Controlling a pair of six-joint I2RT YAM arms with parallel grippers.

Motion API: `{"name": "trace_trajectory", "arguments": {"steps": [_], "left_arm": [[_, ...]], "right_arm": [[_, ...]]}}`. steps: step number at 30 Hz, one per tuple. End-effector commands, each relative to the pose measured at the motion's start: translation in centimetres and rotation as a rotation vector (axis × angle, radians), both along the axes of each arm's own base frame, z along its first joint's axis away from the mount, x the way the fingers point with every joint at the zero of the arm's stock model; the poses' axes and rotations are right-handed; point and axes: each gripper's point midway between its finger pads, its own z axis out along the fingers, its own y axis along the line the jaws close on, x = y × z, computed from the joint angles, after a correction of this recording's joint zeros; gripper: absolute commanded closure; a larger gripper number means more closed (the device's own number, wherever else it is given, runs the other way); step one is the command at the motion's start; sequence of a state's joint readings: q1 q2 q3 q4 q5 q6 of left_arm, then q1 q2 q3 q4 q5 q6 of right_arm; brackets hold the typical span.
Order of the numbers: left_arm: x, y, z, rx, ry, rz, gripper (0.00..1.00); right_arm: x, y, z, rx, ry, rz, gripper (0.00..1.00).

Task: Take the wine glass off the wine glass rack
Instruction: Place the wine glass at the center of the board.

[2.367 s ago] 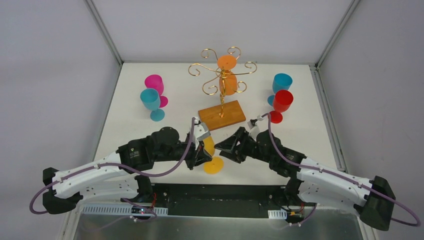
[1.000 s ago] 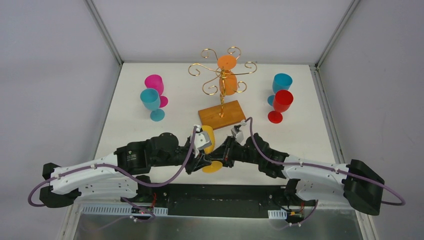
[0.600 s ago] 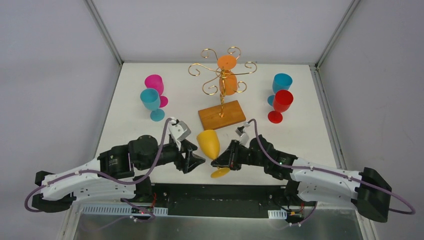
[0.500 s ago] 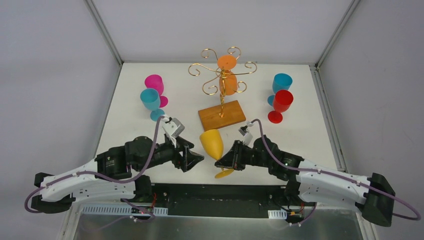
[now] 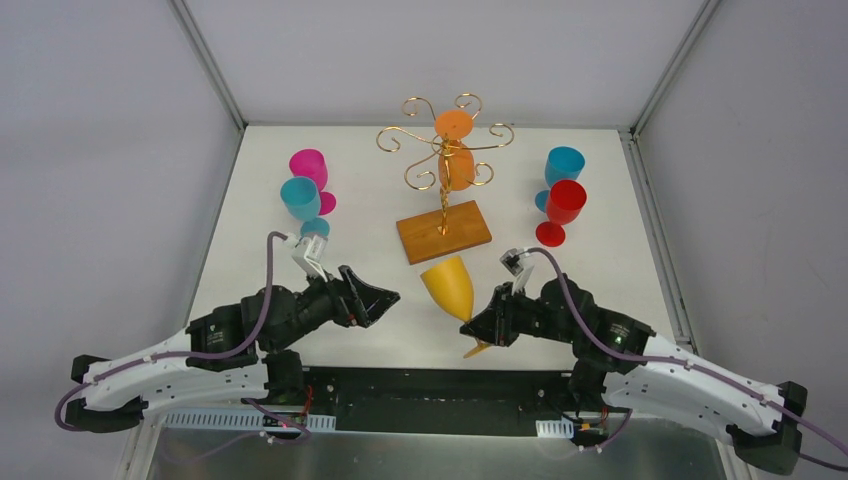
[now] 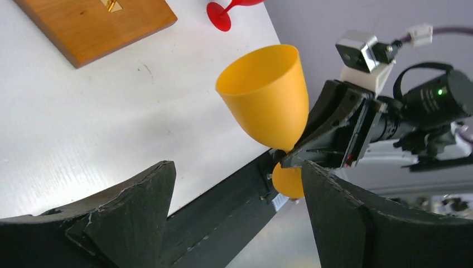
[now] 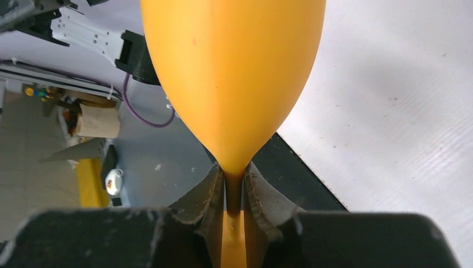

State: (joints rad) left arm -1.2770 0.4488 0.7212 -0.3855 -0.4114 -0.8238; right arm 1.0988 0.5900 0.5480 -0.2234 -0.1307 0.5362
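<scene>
Left gripper (image 5: pixel 372 298): jaws apart, empty, near the front of the worktop (image 5: pixel 600 260). Pink glass (image 5: pixel 308 165) and teal glass (image 5: pixel 300 198): upright, touching, off the rack. Wine glass rack (image 5: pixel 445 150): centre rear; one orange glass (image 5: pixel 456 166) hangs upside down from its scroll arms, so by judgement removal is unfinished. Yellow wine glass (image 5: pixel 450 285): clear of the rack, in the air over the front edge, tilted with its rim towards the rack, not yet set down. Right gripper (image 5: pixel 482 326): clamped on that glass's stem just under the bowl. Blue glass (image 5: pixel 564 163) and red glass (image 5: pixel 565 200): upright at the right.
</scene>
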Motion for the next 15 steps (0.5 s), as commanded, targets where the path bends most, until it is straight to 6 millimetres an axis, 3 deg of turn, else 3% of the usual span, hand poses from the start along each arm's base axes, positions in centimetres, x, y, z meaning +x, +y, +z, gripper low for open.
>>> {"name": "trace_trajectory", "arguments": {"steps": [1, 9, 15], "left_arm": [[0.9, 0.4, 0.4, -0.193, 0.119, 0.123, 0.15], [0.4, -0.6, -1.6, -0.269, 0.271, 0.138, 0.15], [0.1, -1.2, -1.7, -0.300, 0.331, 0.135, 0.14]], "right_arm": [[-0.2, -0.5, 2.0, -0.009, -0.180, 0.087, 1.00], [-1.2, -0.7, 2.7, -0.067, -0.320, 0.240, 1.00], [-2.9, -1.0, 3.4, -0.069, -0.467, 0.413, 1.00]]}}
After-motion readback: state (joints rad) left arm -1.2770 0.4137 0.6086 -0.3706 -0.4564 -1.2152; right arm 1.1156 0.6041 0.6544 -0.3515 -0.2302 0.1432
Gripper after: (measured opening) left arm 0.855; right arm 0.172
